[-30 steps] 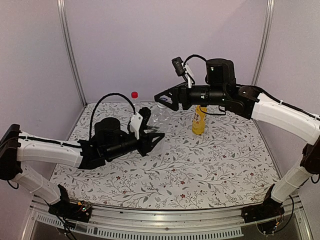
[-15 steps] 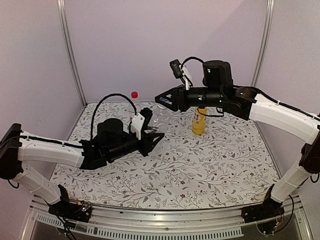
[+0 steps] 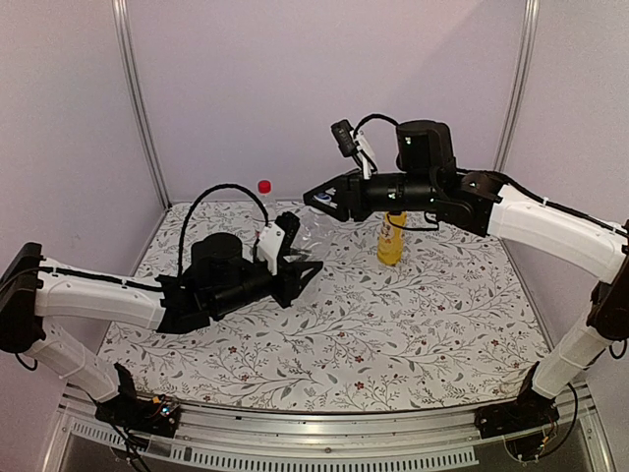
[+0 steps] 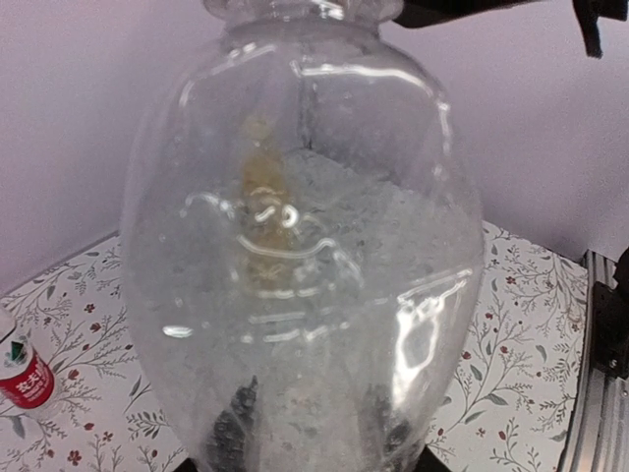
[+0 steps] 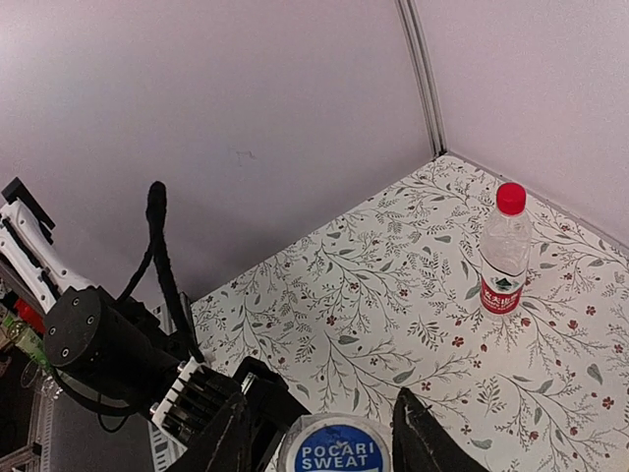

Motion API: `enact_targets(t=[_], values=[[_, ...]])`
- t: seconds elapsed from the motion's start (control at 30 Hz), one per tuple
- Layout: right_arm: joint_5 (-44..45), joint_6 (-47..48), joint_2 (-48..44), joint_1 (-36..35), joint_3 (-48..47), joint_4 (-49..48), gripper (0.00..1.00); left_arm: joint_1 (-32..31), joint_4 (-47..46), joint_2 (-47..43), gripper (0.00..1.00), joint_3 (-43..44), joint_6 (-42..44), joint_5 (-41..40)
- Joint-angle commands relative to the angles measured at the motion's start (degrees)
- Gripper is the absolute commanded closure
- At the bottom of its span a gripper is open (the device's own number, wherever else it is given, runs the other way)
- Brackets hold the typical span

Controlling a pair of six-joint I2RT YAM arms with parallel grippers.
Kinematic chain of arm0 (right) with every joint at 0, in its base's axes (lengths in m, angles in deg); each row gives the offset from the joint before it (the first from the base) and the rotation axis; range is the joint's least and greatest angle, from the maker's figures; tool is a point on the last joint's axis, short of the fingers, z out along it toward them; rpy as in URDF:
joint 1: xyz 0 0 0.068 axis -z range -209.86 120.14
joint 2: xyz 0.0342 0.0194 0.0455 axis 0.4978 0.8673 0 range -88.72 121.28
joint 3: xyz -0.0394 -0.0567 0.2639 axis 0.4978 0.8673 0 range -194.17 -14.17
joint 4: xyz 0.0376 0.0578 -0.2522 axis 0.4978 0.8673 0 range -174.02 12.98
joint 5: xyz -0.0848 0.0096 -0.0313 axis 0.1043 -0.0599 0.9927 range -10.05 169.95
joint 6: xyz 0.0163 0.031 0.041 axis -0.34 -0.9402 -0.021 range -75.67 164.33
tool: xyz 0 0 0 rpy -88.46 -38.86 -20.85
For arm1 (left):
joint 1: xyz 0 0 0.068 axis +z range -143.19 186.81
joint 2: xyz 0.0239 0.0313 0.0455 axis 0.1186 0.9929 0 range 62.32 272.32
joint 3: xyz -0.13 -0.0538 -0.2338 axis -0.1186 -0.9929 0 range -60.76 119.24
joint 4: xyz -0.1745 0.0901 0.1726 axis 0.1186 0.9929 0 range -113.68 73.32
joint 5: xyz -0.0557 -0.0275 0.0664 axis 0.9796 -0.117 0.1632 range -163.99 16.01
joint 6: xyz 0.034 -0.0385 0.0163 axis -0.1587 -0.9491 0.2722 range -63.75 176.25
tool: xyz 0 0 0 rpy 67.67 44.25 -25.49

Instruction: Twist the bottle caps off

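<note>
Furthest left in the top view, at upper middle before the back wall, stands the clear bottle with the red-and-white label point(image 3: 264, 208), its red screw cap point(image 3: 264, 186) on and neither arm touching it. Next, just left of centre, the left gripper point(image 3: 298, 264) is clamped around the lower body of the clear unlabelled plastic bottle point(image 3: 313, 224). This bottle fills the left wrist view, where the gripper's fingers show only as dark shapes through the plastic at the bottom edge. Its long axis runs roughly upright, from the left gripper's hold up to the neck. On the neck sits the blue round screw cap point(image 5: 334, 450), at bottom centre of the right wrist view. The right gripper point(image 3: 324, 198) reaches in level from the right of the frame, and its fingers point(image 5: 425, 441) flank the cap, part open and not yet pressing on both sides. So the cap lies directly between the right arm's fingers, not the left's. The coming twist, I judge, must turn about that upright axis while the left hold keeps the body from spinning. Furthest right, the yellow-orange drink bottle point(image 3: 390, 241) stands apart, its top hidden behind the right arm.
</note>
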Motion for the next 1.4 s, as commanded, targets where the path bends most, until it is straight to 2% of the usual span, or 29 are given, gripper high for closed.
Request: enact_targets(t=[0.0, 0.53, 0.67, 0.73, 0.87, 1.1, 1.2, 1.37], values=[[0.01, 0.71, 1.21, -0.37, -1.45, 0.67, 0.53, -0.76, -0.51, -0.33, 0.65, 1.00, 0.67, -0.95], [-0.56, 1.49, 0.77, -0.37, -1.54, 0.59, 0.69, -0.76, -0.47, -0.43, 0.65, 0.56, 0.69, -0.86], [-2.99, 4.30, 0.09, -0.29, -1.29, 0.59, 0.73, -0.72, -1.08, -1.27, 0.66, -0.73, 1.42, 2.45], [-6.57, 8.33, -0.42, -0.11, -0.81, 0.50, 0.75, -0.42, -1.29, -2.26, 0.66, -1.61, 2.05, 7.41], [-14.19, 19.09, -2.65, 0.06, 2.13, -0.92, 0.76, 0.73, -0.08, -4.77, 0.65, -2.95, 3.25, 24.15], [-39.97, 28.45, -3.41, 3.22, 1.21, 2.25, 0.76, 3.84, 0.59, -6.65, 0.65, -3.64, 2.40, 49.25], [-45.20, 31.59, -1.10, 3.41, -1.93, 7.63, 0.75, 4.58, 1.10, -6.17, 0.65, -3.00, 2.87, 56.18], [-48.50, 35.17, 1.81, 3.41, -4.96, 12.84, 0.72, 5.05, 3.58, -3.21, 0.65, -0.34, 3.46, 60.57]])
